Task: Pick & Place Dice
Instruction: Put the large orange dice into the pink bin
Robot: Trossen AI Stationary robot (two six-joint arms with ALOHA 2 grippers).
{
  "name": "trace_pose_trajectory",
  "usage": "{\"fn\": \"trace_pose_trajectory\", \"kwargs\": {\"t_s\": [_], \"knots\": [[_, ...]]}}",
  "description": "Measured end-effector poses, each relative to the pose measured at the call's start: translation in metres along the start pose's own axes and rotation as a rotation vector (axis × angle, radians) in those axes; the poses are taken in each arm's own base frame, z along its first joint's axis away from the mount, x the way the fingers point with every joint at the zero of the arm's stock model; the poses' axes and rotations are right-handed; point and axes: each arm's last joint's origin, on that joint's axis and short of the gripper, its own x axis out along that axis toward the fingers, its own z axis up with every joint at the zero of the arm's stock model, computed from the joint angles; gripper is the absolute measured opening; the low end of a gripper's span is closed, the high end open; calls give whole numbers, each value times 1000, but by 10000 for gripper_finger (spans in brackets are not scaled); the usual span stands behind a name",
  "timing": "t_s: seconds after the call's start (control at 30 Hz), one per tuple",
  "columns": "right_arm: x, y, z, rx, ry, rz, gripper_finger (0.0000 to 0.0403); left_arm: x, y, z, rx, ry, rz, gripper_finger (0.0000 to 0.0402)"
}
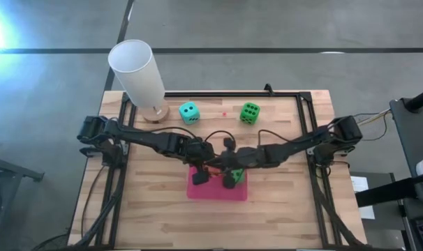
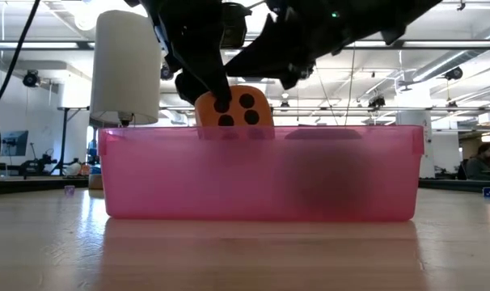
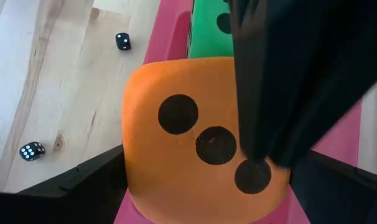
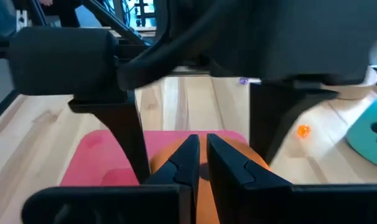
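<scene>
An orange die point(image 3: 176, 155) with dark pips sits between the fingers of my left gripper point(image 3: 207, 193), over the pink bin point(image 2: 148, 178). My right gripper point(image 4: 201, 163) is shut. Its tips are right at the orange die's three-pip face point(image 3: 198, 143), between the left gripper's two fingers point(image 4: 127, 134). A green die point(image 1: 233, 178) lies in the bin beside them. A teal die point(image 1: 190, 112) and another green die point(image 1: 250, 113) rest on the table near its far edge. My left gripper pinches the orange die by two opposite sides point(image 3: 129, 186) between its widely spread fingers, slanting down from the table's left. The die's top point(image 2: 233, 105) stands above the bin's rim, and the pink wall hides its underside. My right gripper's shut tips stand against the die's pip face; I cannot tell whether they touch it.
A white cylinder lamp point(image 1: 137, 70) on a wooden foot stands at the far left of the table. Tiny black dice point(image 3: 122, 41) lie on the wood beside the bin. Black frame rails point(image 1: 306, 132) run along the table's sides.
</scene>
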Motion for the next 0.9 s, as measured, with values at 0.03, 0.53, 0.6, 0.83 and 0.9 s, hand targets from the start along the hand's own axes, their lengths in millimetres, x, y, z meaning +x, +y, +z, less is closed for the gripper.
{"fn": "trace_pose_trajectory", "kwargs": {"t_s": [0.03, 0.53, 0.6, 0.83, 0.9], "knots": [[3, 1, 0, -6, 3, 1, 27, 0, 0, 0, 0, 0, 0, 397], [8, -3, -11, 26, 95, -19, 27, 0, 0, 2, 26, -15, -3, 397], [7, -4, -12, 37, 96, -21, 27, 0, 0, 2, 26, -18, -4, 395], [7, -4, -11, 39, 92, -21, 27, 0, 0, 2, 26, -20, -4, 395], [7, -4, -8, 25, 85, -20, 27, 0, 0, 3, 25, -26, -7, 397]]}}
